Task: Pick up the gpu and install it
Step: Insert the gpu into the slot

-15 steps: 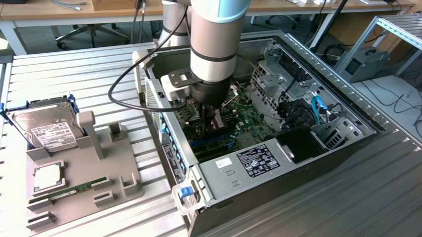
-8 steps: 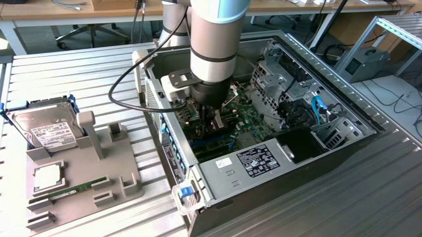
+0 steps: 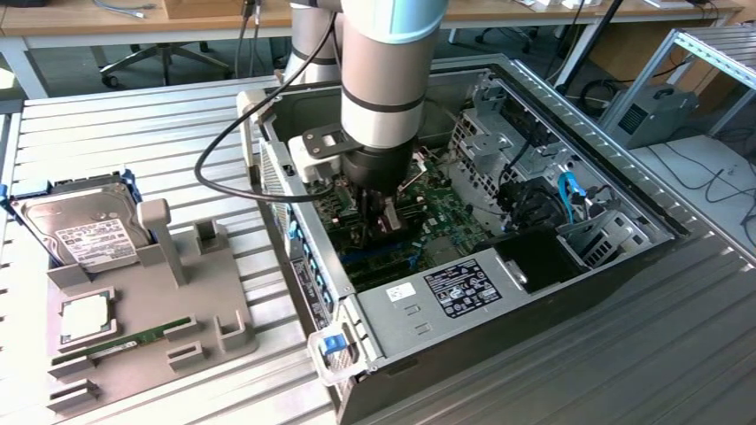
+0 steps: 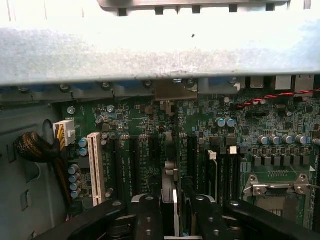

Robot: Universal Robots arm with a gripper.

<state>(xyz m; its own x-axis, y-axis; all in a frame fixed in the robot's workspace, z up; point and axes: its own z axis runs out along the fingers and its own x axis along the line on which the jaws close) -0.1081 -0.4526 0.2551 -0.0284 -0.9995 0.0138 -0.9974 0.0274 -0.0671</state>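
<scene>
My gripper [image 3: 383, 212] reaches straight down into the open computer case [image 3: 614, 190], just above the green motherboard [image 3: 443, 217]. In the wrist view the gpu [image 4: 170, 185] shows edge-on as a thin upright card between my two black fingers [image 4: 148, 215], and my gripper [image 4: 172, 217] is shut on it. Its silver bracket end [image 4: 175, 91] lies against the case's rear wall. The card stands in line with the long black expansion slots [image 4: 134, 165]. Whether its lower edge sits in a slot is hidden.
A grey holder tray [image 3: 177, 310] at the exterior view's left carries a silver hard drive [image 3: 83, 232], a processor chip [image 3: 85, 317] and a green RAM stick [image 3: 140, 339]. Inside the case are a labelled grey power supply [image 3: 463, 288], blue cables [image 3: 567, 199], a white slot [image 4: 95, 167] and the processor socket [image 4: 277, 182].
</scene>
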